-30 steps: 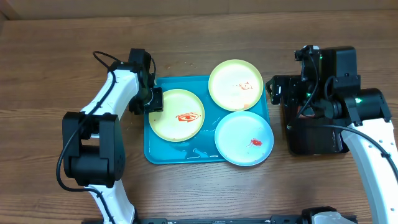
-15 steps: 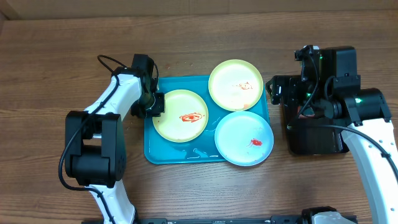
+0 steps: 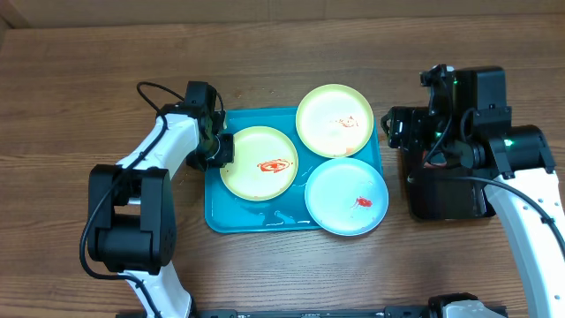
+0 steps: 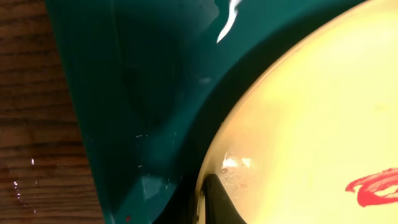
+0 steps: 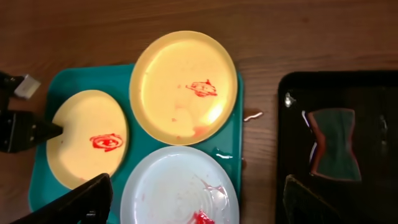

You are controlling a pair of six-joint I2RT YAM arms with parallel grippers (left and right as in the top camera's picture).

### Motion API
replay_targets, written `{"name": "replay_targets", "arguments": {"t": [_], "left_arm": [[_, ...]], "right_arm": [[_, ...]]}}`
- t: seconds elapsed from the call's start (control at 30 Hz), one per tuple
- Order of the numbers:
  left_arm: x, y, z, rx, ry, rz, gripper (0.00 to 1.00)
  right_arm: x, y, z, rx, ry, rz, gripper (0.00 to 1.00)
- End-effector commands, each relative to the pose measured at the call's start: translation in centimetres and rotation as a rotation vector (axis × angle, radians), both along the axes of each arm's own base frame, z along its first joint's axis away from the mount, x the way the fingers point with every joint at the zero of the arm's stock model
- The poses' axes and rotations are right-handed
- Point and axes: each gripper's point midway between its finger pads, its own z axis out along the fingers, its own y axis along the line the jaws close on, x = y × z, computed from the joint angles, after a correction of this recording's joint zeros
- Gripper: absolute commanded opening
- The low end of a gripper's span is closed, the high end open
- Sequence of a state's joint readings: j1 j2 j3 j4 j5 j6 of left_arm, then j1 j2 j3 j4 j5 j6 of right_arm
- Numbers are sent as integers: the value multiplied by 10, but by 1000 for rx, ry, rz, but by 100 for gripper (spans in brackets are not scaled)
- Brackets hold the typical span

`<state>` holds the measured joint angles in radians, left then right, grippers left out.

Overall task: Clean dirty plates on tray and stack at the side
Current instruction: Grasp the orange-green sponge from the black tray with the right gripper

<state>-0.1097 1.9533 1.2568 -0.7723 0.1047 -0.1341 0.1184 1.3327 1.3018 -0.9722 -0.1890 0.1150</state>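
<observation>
The turquoise tray (image 3: 252, 218) holds three plates. A pale yellow-green plate (image 3: 258, 162) with a red smear lies at its left. A second yellow-green plate (image 3: 334, 121) sits at the back right. A pale blue-white plate (image 3: 346, 196) with a red smear sits at the front right, overhanging the rim. My left gripper (image 3: 221, 148) is shut on the left plate's left rim. In the left wrist view, one finger (image 4: 208, 199) lies on top of the plate (image 4: 311, 124) over the tray (image 4: 137, 93). My right gripper (image 5: 193, 208) is open and empty, high up on the right.
A narrow black tray (image 3: 450, 199) stands right of the turquoise tray, under the right arm. It holds a teal sponge (image 5: 333, 143). A little water lies on the wood (image 5: 252, 115) between the trays. Bare wooden table surrounds both.
My left gripper has slid slightly to the right, and the left yellow-green plate has shifted a little right with it. The right arm has not moved.
</observation>
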Motion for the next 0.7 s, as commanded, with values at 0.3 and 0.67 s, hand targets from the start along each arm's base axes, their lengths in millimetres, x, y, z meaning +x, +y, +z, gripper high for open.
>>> {"name": "replay_targets", "arguments": {"t": [0.3, 0.67], "left_arm": [[-19, 9, -30, 67, 78, -12, 4], [-16, 9, -30, 68, 65, -12, 4]], "right_arm": [[23, -124, -4, -130, 174, -443, 67], [49, -136, -141, -243, 483, -202, 57]]}}
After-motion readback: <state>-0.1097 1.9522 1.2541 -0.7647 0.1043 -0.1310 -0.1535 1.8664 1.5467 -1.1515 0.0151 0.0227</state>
